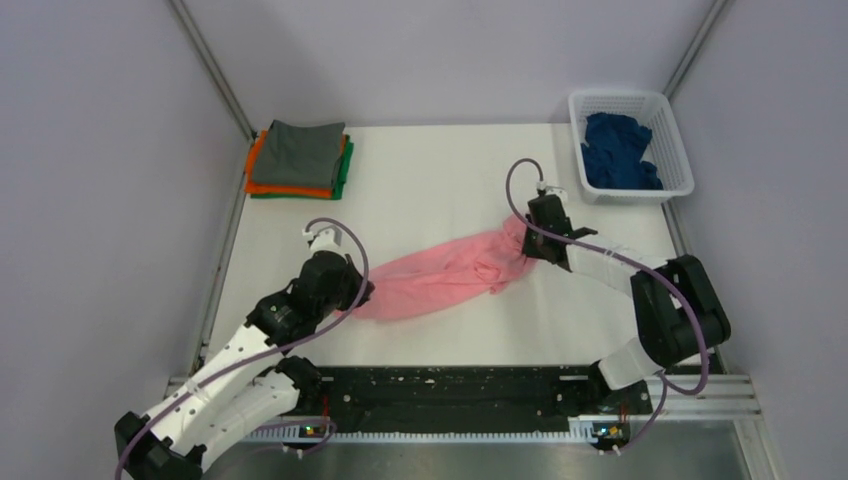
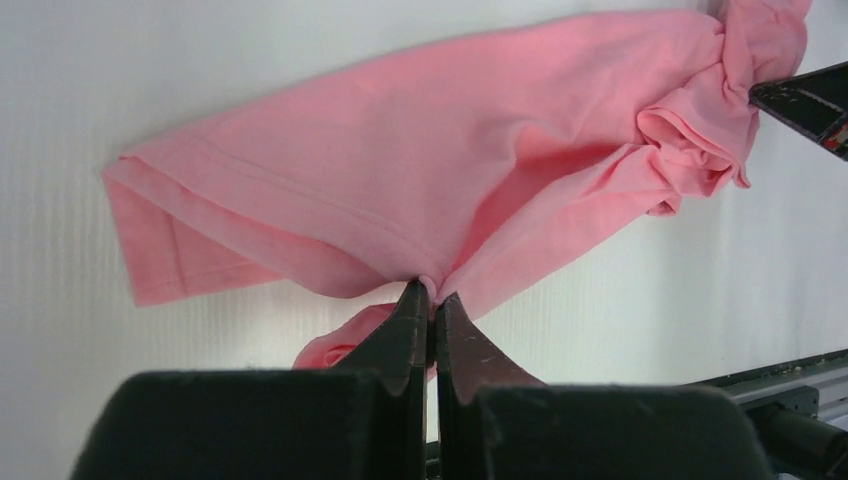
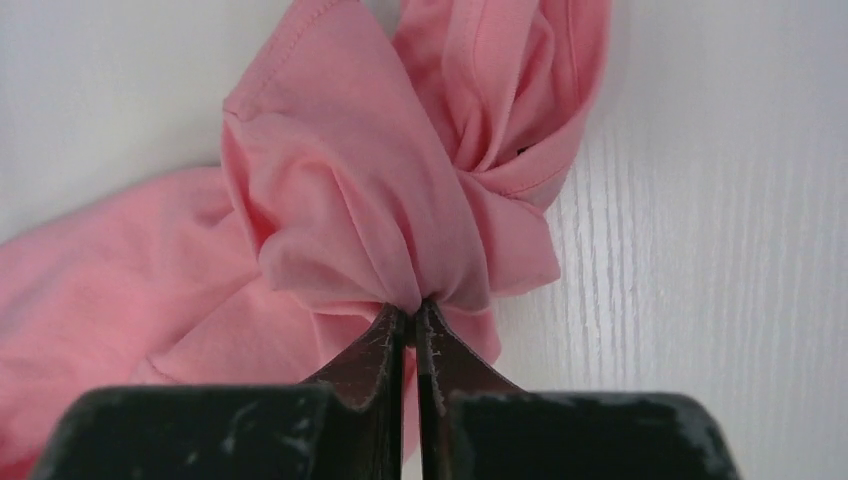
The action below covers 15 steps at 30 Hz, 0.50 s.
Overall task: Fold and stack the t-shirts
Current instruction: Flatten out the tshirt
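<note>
Top external: left pincer (image 1: 363,296) and right pincer (image 1: 524,237), angled inward, each clamp an end of pink t-shirt (image 1: 440,275).

Pink on white, live!
Solid light pink all over the pink t-shirt (image 1: 440,275), hem stitching matched; plain white on the table (image 3: 700,300), finely ribbed up close. Far corner: grey t-shirt (image 1: 300,150), orange t-shirt (image 1: 285,187), green t-shirt (image 1: 346,172), each one plain colour. Dark blue, probably navy at this distance, on the blue t-shirt (image 1: 615,150) in the white lattice basket (image 1: 678,150). Black on the left gripper (image 2: 430,300) and right gripper (image 3: 408,312).
</note>
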Available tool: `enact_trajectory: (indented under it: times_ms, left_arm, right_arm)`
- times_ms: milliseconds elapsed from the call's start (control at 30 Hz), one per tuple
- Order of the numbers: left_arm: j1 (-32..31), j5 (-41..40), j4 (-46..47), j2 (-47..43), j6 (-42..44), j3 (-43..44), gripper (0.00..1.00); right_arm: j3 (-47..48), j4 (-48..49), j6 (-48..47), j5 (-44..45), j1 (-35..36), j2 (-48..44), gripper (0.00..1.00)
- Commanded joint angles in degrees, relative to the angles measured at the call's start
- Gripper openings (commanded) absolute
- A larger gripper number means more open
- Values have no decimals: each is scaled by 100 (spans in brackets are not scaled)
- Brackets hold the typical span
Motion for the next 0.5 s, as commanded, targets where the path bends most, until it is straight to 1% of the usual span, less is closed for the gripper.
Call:
enact_trajectory:
  times_ms: [0,100,233,333,467]
  left_arm:
    - [-21,-401,-205,-191,244,411,0]
    - [-18,-682,-449,-398,382,720,0]
    - [-23,-615,-379,-772,656,1187,0]
    - [-16,-457,-224,-1054,869,1628,0]
    - [-17,55,78,-1427,1178,2333,0]
  right_arm:
    - [527,281,-41,505,49,-102,0]
    - [446,305,-111,730,51,-858,0]
    - [247,303,-282,727,52,-2403,0]
    - [571,-75,-344,485,46,-3419,0]
    - [1428,-543,-477,85,46,-4529,0]
